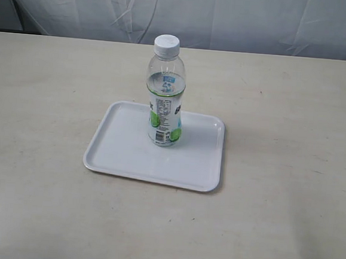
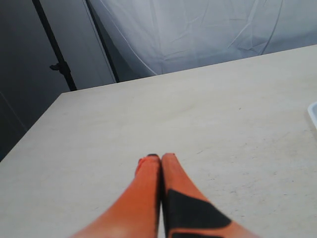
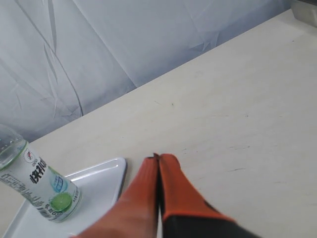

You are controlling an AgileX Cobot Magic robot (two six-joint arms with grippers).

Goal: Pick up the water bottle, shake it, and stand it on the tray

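Note:
The water bottle (image 1: 165,93), clear with a white cap and a green, white and blue label, stands upright on the white tray (image 1: 123,152) in the middle of the table. The right wrist view shows the bottle (image 3: 37,186) on the tray, apart from my right gripper (image 3: 158,157), whose orange fingers are shut with nothing between them. My left gripper (image 2: 159,156) is shut and empty over bare table; a sliver of the tray's rim (image 2: 313,113) shows at that view's edge. Neither gripper appears in the exterior view.
The pale table (image 1: 282,114) stretches on all sides of the tray. A white cloth backdrop (image 1: 230,17) hangs behind the far edge. A dark stand (image 2: 57,59) rises beyond the table's corner in the left wrist view.

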